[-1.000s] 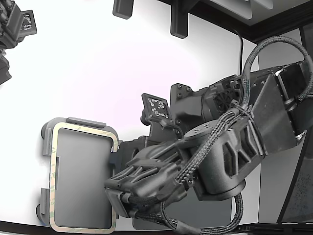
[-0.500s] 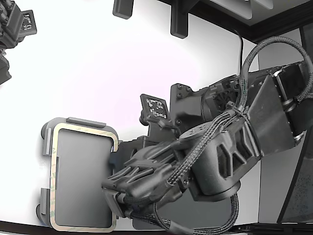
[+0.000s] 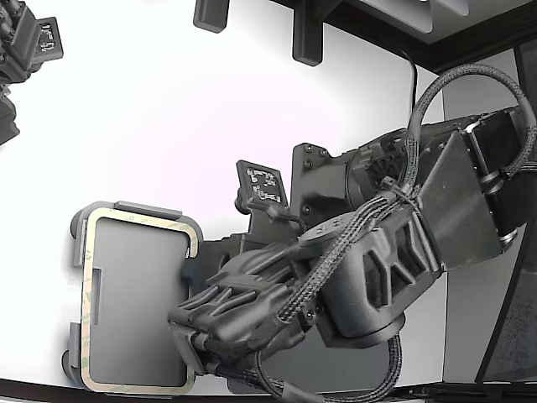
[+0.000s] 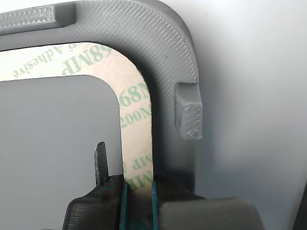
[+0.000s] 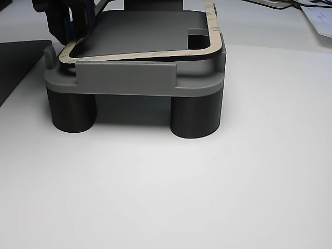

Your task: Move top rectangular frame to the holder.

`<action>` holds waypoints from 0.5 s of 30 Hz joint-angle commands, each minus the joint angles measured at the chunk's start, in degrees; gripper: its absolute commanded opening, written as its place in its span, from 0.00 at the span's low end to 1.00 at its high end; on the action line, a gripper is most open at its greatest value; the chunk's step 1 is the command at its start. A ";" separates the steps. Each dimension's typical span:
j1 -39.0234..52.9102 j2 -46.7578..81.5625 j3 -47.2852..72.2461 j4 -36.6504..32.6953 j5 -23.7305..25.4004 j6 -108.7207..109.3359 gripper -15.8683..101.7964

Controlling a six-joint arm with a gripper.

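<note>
The cream rectangular frame [image 3: 84, 319] with pale-green print lies on top of the light grey holder [image 3: 134, 207] at the exterior view's lower left. In the wrist view, the frame [image 4: 136, 124] runs along the holder's rounded corner [image 4: 168, 52], inside a raised tab. My gripper [image 4: 139, 187] is shut on one side strip of the frame. In the exterior view my gripper [image 3: 189, 340] is at the frame's right edge, mostly hidden by the arm. In the other view the frame [image 5: 145, 53] sits slightly tilted on the holder [image 5: 124, 78], with the gripper [image 5: 70, 26] at its far left corner.
The holder stands on dark cylindrical legs [image 5: 194, 116] on a white table. A dark flat mat [image 5: 15, 62] lies beside it. A second arm [image 3: 25, 50] is at the exterior view's top left. Black posts [image 3: 306, 38] stand at the back.
My arm has moved slightly left and down in the exterior view, carrying the frame's held edge a little left over the holder. The gripper stays shut.
</note>
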 commanded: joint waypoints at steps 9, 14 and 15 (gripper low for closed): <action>0.35 1.93 -0.88 0.62 0.70 2.11 0.04; 0.62 2.02 -0.62 0.70 0.62 2.37 0.04; 0.62 2.11 -0.53 0.70 0.62 2.37 0.04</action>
